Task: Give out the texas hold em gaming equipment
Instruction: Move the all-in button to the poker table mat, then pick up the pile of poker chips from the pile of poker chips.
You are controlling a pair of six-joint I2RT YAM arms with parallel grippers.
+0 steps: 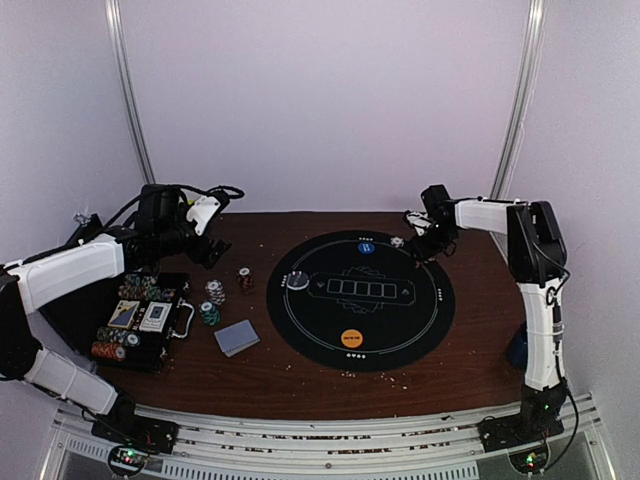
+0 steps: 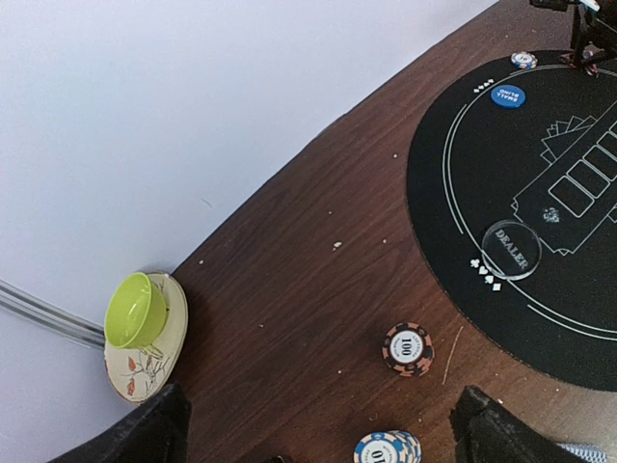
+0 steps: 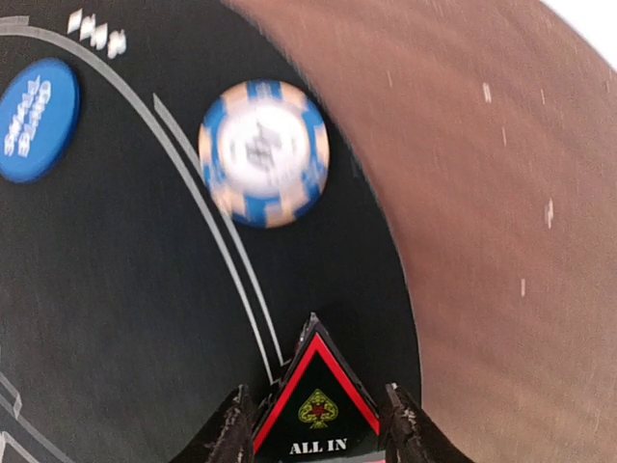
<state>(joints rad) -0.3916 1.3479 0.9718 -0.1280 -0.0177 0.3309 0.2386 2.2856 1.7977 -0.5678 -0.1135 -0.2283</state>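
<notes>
My right gripper (image 3: 314, 436) is shut on a black, red-edged triangular "ALL IN" marker (image 3: 319, 400), low over the far right rim of the round black mat (image 1: 362, 298). Just ahead of it a blue-and-white chip (image 3: 263, 152) and a blue button (image 3: 37, 120) lie on the mat. An orange button (image 1: 351, 338) and a clear dealer button (image 2: 510, 249) also lie there. My left gripper (image 2: 328, 429) hangs open over bare wood. An orange-black chip stack (image 2: 408, 348) and a blue-white stack (image 2: 386, 449) stand between its fingers' reach. The card deck (image 1: 237, 337) lies left of the mat.
The open black chip case (image 1: 140, 320), with chips and cards inside, sits at the left. A green cup on a saucer (image 2: 135, 311) stands by the back wall. A dark blue mug (image 1: 518, 350) is beside the right arm. Crumbs dot the brown table (image 1: 300, 375).
</notes>
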